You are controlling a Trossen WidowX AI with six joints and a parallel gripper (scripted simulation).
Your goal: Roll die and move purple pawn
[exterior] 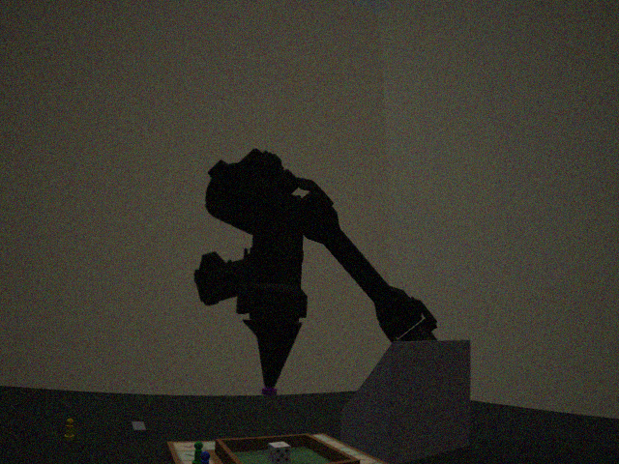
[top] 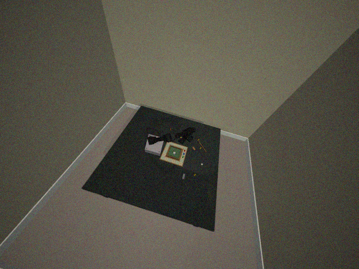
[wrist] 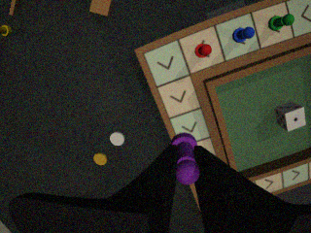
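Note:
My gripper [exterior: 269, 386] [wrist: 185, 151] is shut on the purple pawn [exterior: 269, 391] [wrist: 188, 171]. It holds the pawn in the air, well above the board [top: 171, 161] [wrist: 165, 73]; in the wrist view the pawn overlaps the board's left edge. The white die [top: 174, 152] [exterior: 279, 452] [wrist: 294, 119] rests in the green-floored tray [wrist: 253, 107] at the board's centre, its top face showing one pip. The red pawn [wrist: 203, 49], blue pawn [wrist: 244, 34] and green pawn [wrist: 282, 22] stand on neighbouring squares after the corner square. The fingertips hide part of the left column of arrow squares.
A pale box [top: 153, 148] [exterior: 415, 399] stands beside the board, under the arm's base. A white disc [wrist: 117, 139] and a yellow disc [wrist: 100, 159] lie outside the board. An orange-brown block [top: 193, 148] [wrist: 100, 6] and a grey piece [top: 183, 176] lie farther off.

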